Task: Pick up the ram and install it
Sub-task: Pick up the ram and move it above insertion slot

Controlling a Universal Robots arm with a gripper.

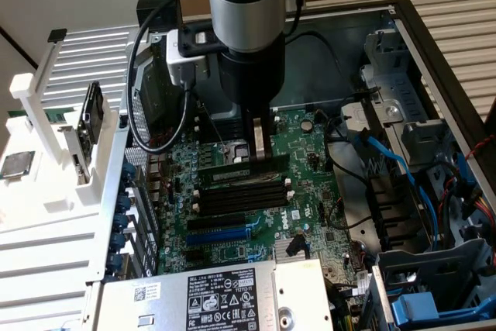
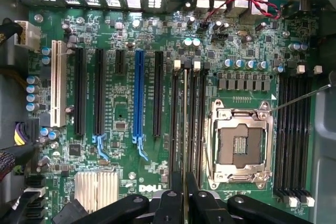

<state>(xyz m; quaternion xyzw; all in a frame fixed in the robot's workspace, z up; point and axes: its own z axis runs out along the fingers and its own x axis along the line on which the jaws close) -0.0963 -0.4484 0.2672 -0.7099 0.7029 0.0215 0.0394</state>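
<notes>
My gripper (image 1: 259, 147) hangs straight down over the green motherboard (image 1: 310, 191) inside the open computer case. It is shut on the ram (image 1: 232, 174), a long thin stick with a pale label. The ram stands on edge along the farthest slot of the bank of black memory slots (image 1: 242, 198). In the wrist view the ram (image 2: 185, 119) runs edge-on between my black fingers (image 2: 176, 195), in line with the slots (image 2: 197, 124) and their white end clips. I cannot tell whether it is seated in the slot.
The open processor socket (image 2: 239, 145) lies beside the slots, with a second slot bank (image 2: 292, 129) beyond it. Blue and black cables (image 1: 387, 162) crowd the exterior view's right. A silver power supply (image 1: 225, 300) sits in front. A white rack (image 1: 46, 153) with a processor chip (image 1: 17, 165) stands outside the case.
</notes>
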